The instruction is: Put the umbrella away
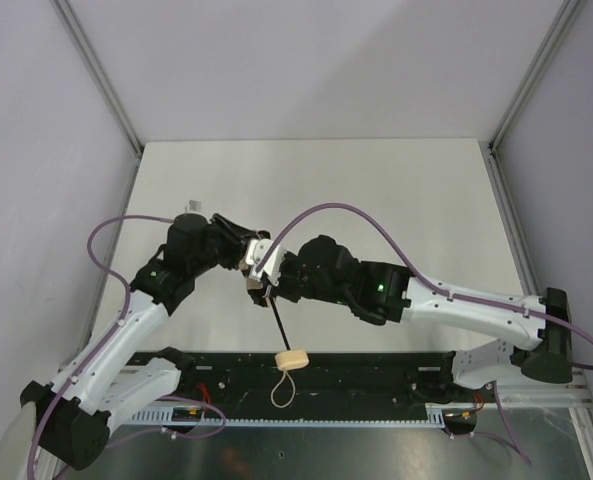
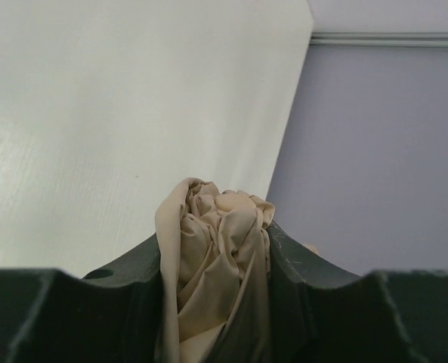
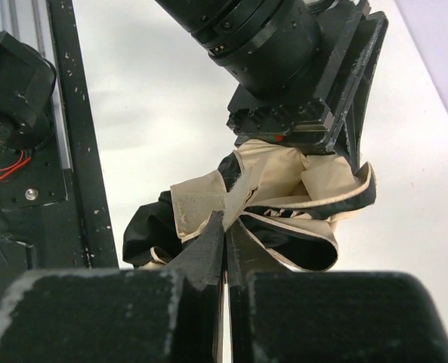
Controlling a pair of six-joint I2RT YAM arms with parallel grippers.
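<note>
Beige cloth fills the left gripper [image 2: 213, 234]: its dark fingers [image 2: 133, 302] stand partly apart and clamp the bunched canopy [image 2: 208, 204] of the umbrella [image 1: 255, 262] from both sides. In the top view this gripper reaches in from the left, over the middle of the white table [image 1: 376, 190]. Just to its right, the right gripper [image 3: 225, 227] meets the same bundle. Its jaws are closed tight and their tips pinch a tan flap [image 3: 197, 200] of the canopy, with black lining showing beneath. The two grippers sit almost touching, with the cloth between them. From the bundle the thin black shaft [image 1: 278, 320] slants down toward the near edge. It ends in the pale handle [image 1: 292, 358], which lies over the black rail [image 1: 376, 370] by the arms' bases. Whether the handle touches the rail cannot be told. A tan strap [image 1: 283, 388] loops below the handle.
</note>
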